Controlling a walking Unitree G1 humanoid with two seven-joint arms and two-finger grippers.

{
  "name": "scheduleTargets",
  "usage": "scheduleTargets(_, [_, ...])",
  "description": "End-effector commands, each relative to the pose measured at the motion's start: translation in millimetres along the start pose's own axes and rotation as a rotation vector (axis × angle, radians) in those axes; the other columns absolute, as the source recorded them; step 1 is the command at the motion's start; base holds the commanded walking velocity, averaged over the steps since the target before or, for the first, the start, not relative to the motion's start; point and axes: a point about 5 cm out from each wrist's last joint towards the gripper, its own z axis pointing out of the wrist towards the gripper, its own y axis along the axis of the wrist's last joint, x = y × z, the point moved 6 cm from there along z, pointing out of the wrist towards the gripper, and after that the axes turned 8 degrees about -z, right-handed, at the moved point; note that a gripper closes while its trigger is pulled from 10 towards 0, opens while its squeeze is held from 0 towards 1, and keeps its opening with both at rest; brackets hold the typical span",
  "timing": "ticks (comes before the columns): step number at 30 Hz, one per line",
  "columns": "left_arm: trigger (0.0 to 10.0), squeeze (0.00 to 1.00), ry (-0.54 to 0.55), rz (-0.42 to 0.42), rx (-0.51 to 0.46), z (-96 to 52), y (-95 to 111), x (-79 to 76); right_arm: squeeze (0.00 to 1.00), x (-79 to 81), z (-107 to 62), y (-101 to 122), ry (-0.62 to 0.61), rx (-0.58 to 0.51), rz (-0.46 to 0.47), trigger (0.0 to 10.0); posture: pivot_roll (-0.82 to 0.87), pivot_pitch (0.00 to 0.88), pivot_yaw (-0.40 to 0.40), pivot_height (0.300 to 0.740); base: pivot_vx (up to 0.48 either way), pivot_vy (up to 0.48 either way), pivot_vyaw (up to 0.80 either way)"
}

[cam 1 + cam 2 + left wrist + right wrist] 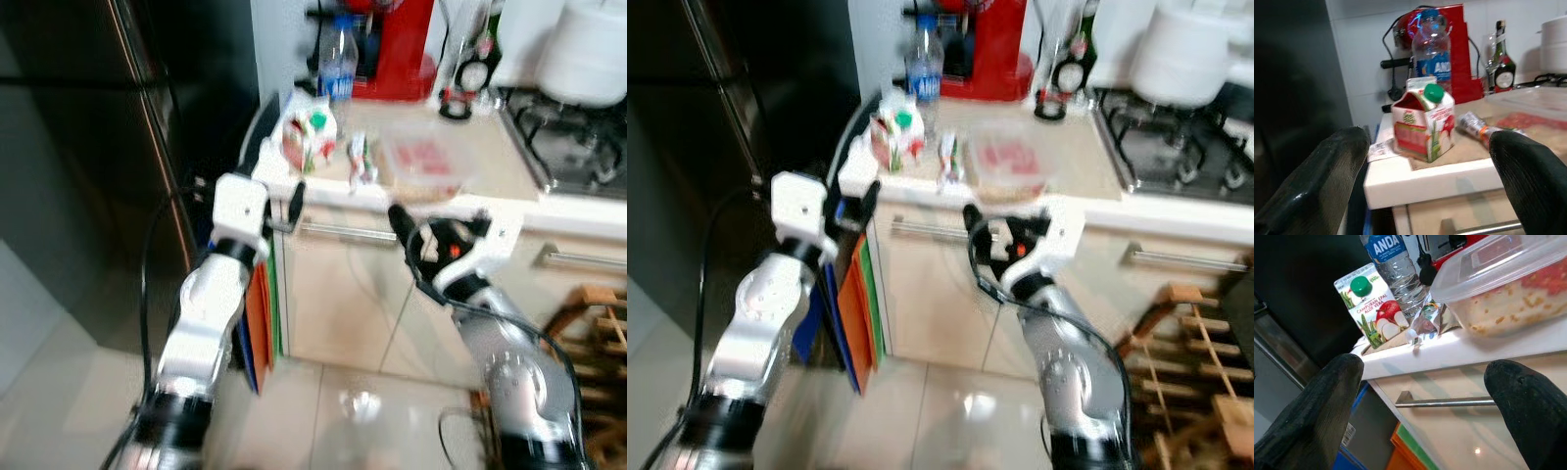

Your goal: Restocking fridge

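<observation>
Nearest the camera, two silver arms reach toward a kitchen counter (509, 191). The left gripper (284, 208) hovers just below the counter's left corner, its two black fingers (1327, 181) spread apart with nothing between them. The right gripper (416, 235) sits in front of the cabinet face beneath the counter edge, its two fingers (1520, 401) likewise apart and empty. One metal drawer handle (1444, 402) runs along the cabinet front just beyond the right gripper.

On the counter's near corner stands one juice carton (1424, 128) with a green cap, upright. Just beside it lies one foil packet (1480, 128), and next to that one clear lidded container (1508, 289) holding food. Behind the carton stands one water bottle (1431, 49) with a blue label, and farther back one red appliance (397, 49). The dark fridge (88, 166) stands at the left, door closed. A gas hob (578, 142) lies at the far right.
</observation>
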Motion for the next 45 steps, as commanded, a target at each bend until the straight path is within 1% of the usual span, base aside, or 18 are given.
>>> scheduleTargets(1, [10.0, 0.00, 0.001, 0.007, 0.003, 1.1, 0.9, 0.2, 0.00, 1.5, 6.3, 5.3, -0.002, -0.014, 0.007, 10.0, 0.01, 0.000, 0.012, 0.740, 0.000, 0.000, 0.00])
scheduleTargets(4, [10.0, 0.00, -0.001, 0.013, 0.002, 0.6, 1.9, -0.6, 0.00, 0.7, 18.4, 11.7, -0.038, -0.050, -0.003, 10.0, 0.03, 0.000, 0.009, 0.740, 0.000, 0.000, 0.00])
scheduleTargets(7, [10.0, 0.00, 0.002, 0.016, 0.002, 0.0, 2.1, 0.2, 0.00, -2.2, 21.9, 16.3, -0.068, -0.074, -0.029, 10.0, 0.03, 0.000, 0.008, 0.740, 0.000, 0.000, 0.00])
scheduleTargets(10, [10.0, 0.00, 0.004, 0.025, 0.000, -1.0, 3.5, 2.6, 0.00, -11.1, 25.9, 20.6, -0.136, -0.103, -0.036, 10.0, 0.05, 0.000, 0.007, 0.740, 0.000, 0.000, 0.00])
scheduleTargets(12, [10.0, 0.00, 0.006, 0.031, 0.001, -2.0, 3.8, 4.5, 0.00, -17.5, 27.2, 21.2, -0.176, -0.111, -0.034, 10.0, 0.05, 0.000, 0.007, 0.740, 0.000, 0.000, 0.00])
scheduleTargets(14, [10.0, 0.00, 0.006, 0.033, 0.001, -2.4, 3.7, 5.0, 0.00, -18.9, 27.8, 21.6, -0.182, -0.114, -0.037, 10.0, 0.05, 0.000, 0.007, 0.740, 0.000, 0.000, 0.00])
scheduleTargets(17, [10.0, 0.00, 0.008, 0.034, 0.004, -3.1, 3.2, 5.8, 0.00, -27.6, 30.9, 24.9, -0.232, -0.137, -0.057, 10.0, 0.05, 0.000, 0.008, 0.740, 0.000, 0.000, 0.00])
scheduleTargets(19, [10.0, 0.00, 0.008, 0.034, 0.004, -3.2, 3.1, 5.6, 0.00, -29.6, 31.6, 25.4, -0.244, -0.140, -0.060, 10.0, 0.05, 0.000, 0.008, 0.740, 0.000, 0.000, 0.00])
scheduleTargets(20, [10.0, 0.00, 0.005, 0.034, 0.003, -2.6, 3.8, 4.4, 0.00, -34.0, 34.2, 30.7, -0.275, -0.162, -0.066, 10.0, 0.05, 0.000, 0.006, 0.740, 0.000, 0.000, 0.00])
scheduleTargets(28, [10.0, 0.00, 0.006, 0.030, 0.002, -1.6, 4.3, 4.1, 0.00, -40.8, 39.3, 43.1, -0.328, -0.210, -0.056, 10.0, 0.05, 0.000, 0.005, 0.740, 0.000, 0.000, 0.00])
scheduleTargets(34, [10.0, 0.00, 0.004, 0.025, 0.007, -2.4, 2.9, 2.8, 0.00, -47.5, 41.4, 39.9, -0.372, -0.204, -0.011, 10.0, 0.05, 0.000, 0.005, 0.740, 0.000, 0.000, 0.00])
scheduleTargets(36, [10.0, 0.00, 0.005, 0.025, 0.008, -2.0, 3.0, 3.0, 0.00, -51.1, 42.5, 35.0, -0.394, -0.190, 0.031, 10.0, 0.05, 0.000, 0.007, 0.740, 0.000, 0.000, 0.00])
scheduleTargets(44, [10.0, 0.00, 0.005, 0.022, 0.009, -1.3, 2.9, 3.5, 0.00, -46.7, 49.9, 26.1, -0.394, -0.156, 0.053, 10.0, 0.05, 0.000, 0.009, 0.740, 0.000, 0.000, 0.00])
scheduleTargets(45, [10.0, 0.00, 0.005, 0.021, 0.009, -1.2, 3.0, 3.6, 0.00, -47.4, 50.4, 24.3, -0.402, -0.143, 0.048, 4.8, 0.05, 0.000, 0.009, 0.740, 0.000, 0.000, 0.00])
